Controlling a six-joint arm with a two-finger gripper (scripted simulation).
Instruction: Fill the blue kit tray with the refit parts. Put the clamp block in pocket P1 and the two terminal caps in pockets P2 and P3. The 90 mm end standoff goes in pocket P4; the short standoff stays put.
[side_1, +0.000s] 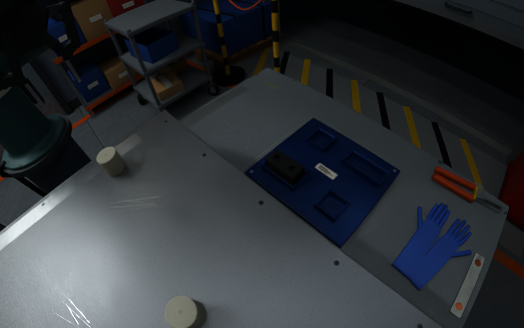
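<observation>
The blue kit tray [323, 179] lies on the right part of the table. A black clamp block [284, 166] sits in its left pocket. The two small square pockets [321, 138] [332, 205] and the long pocket [366, 166] are empty. One cream terminal cap [111, 161] stands on the table's far left. The other cap [184, 312] stands at the near edge. No standoff is in view. The arm's dark base [30, 135] shows at the left; the gripper is in view above it.
A pair of blue gloves [433, 243] lies right of the tray. Orange-handled pliers [457, 185] lie beyond them. A white strip [467, 284] lies near the right corner. A shelf cart [155, 50] stands behind the table.
</observation>
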